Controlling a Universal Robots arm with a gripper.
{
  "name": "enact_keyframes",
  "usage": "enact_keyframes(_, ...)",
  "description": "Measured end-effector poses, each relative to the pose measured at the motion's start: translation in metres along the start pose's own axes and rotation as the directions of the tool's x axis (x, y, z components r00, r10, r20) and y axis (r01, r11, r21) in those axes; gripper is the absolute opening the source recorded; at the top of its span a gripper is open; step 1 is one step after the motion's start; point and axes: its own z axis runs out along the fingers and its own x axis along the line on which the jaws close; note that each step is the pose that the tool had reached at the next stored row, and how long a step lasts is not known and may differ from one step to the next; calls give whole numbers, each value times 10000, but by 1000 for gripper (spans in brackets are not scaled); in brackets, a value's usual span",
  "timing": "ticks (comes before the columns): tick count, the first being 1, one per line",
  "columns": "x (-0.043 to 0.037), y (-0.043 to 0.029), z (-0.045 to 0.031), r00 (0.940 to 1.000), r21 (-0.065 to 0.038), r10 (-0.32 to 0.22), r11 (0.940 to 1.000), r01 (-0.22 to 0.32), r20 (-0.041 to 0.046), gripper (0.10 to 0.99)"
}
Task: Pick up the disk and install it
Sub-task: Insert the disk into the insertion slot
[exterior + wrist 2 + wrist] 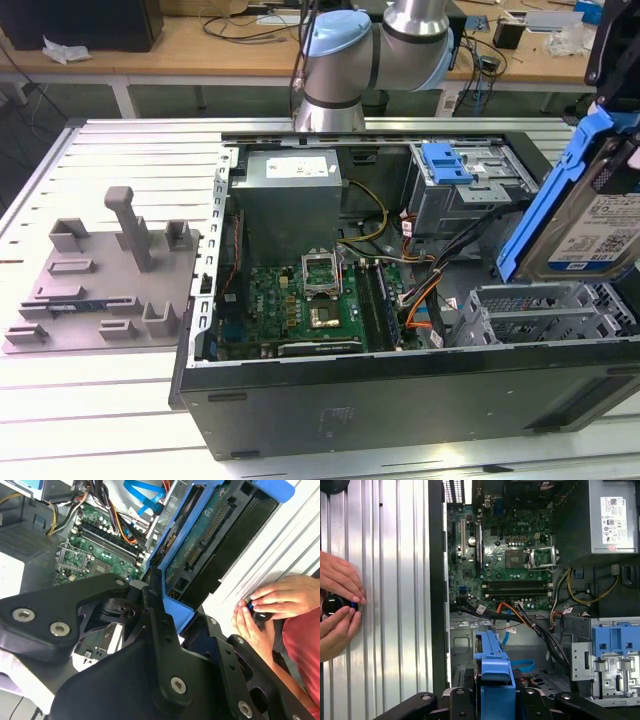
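Observation:
The disk point(598, 235), silver with a white-and-blue label and a blue carrier frame, hangs tilted on edge at the exterior view's right. It is above the silver drive cage point(540, 312) of the open computer case point(400, 400). My gripper point(612, 105) holds the disk's upper end. In the second wrist view, the black fingers point(150, 605) clamp the blue frame, and the disk point(207, 537) shows its green circuit-board side. The first wrist view has the disk's blue edge point(495, 667) between the gripper point(493, 700) links, over the case's drive-bay corner.
Inside the case are the motherboard point(315, 300), the grey power supply point(290, 195), cable bundles point(420, 275), and a blue tab on a perforated metal cage point(447, 163). A grey fixture plate point(100, 285) lies at the exterior view's left. A person's hands point(337, 605) hold a black knob beside the case.

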Motion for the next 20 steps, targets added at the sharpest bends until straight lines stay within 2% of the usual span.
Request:
enact_keyframes(6, -52, -1, 29, 10000, 1, -2, 10000, 2, 1, 365)
enact_keyframes(20, -51, -5, 136, 10000, -2, -89, 10000, 89, 30, 365)
